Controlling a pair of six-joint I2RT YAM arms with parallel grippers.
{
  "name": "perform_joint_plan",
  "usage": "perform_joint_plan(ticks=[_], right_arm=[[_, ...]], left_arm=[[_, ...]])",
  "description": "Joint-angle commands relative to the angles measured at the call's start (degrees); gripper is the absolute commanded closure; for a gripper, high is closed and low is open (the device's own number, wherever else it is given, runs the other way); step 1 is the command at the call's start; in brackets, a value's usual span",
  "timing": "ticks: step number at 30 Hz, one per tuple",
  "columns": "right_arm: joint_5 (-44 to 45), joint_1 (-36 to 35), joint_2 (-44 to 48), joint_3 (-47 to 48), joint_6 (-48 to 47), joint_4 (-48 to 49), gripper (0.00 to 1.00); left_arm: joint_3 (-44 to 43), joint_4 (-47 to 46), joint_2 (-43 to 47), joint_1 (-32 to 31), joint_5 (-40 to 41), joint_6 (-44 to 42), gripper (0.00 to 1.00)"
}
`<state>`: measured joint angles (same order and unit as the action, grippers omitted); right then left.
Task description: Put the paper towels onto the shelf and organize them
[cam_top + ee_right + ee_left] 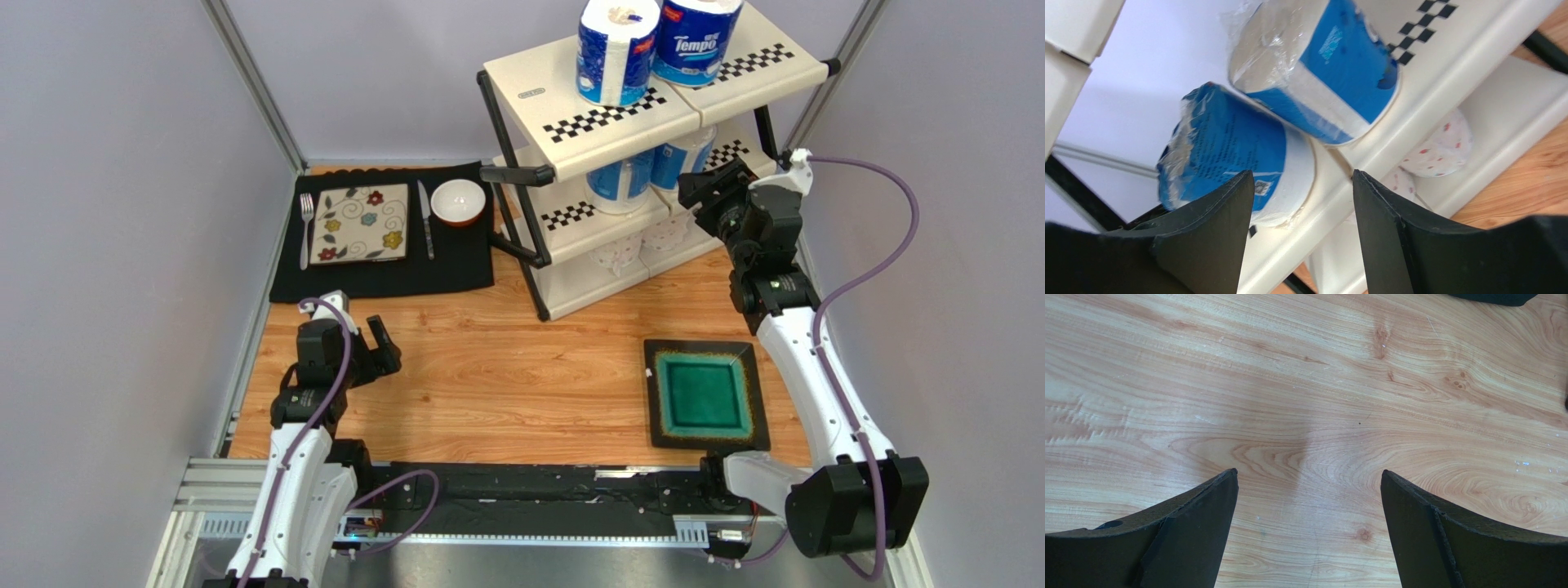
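Note:
The shelf (540, 74) stands at the back right. Two blue-wrapped paper towels (617, 49) (696, 37) stand on its top tier. Two more (623, 181) (681, 157) sit on the middle tier, and white rolls (620, 255) show on the bottom tier. My right gripper (702, 194) is at the right end of the middle tier. In the right wrist view it (1303, 177) is open and holds nothing, just in front of a blue roll (1229, 159). Another blue roll (1327, 67) is behind, and a dotted white roll (1441, 147) sits below the shelf's rim (1413, 92). My left gripper (362, 331) (1309, 474) hangs open over bare wood.
A black placemat (380, 276) at the back left carries a fork (307, 227), a patterned plate (359, 224), a knife (424, 221) and a bowl (458, 201). A green square tray (705, 395) lies at the front right, beside the right arm.

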<state>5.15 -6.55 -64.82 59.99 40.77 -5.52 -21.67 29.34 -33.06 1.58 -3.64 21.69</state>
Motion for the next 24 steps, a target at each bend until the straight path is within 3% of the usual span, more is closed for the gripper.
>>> perform_joint_plan(ticks=[1, 10, 24], right_arm=[[-7.16, -0.31, 0.04, -0.22, 3.34, 2.09, 0.37], [-12.53, -4.35, -4.7, 3.91, 1.59, 2.09, 0.37], [-11.74, -4.62, -9.62, 8.22, 0.71, 2.79, 0.37]], left_arm=[[0.22, -1.66, 0.01, -0.09, -0.4, -0.78, 0.05], [0.23, -1.66, 0.1, -0.09, -0.32, -0.78, 0.05], [0.23, -1.74, 0.01, -0.09, -0.23, -0.86, 0.05]])
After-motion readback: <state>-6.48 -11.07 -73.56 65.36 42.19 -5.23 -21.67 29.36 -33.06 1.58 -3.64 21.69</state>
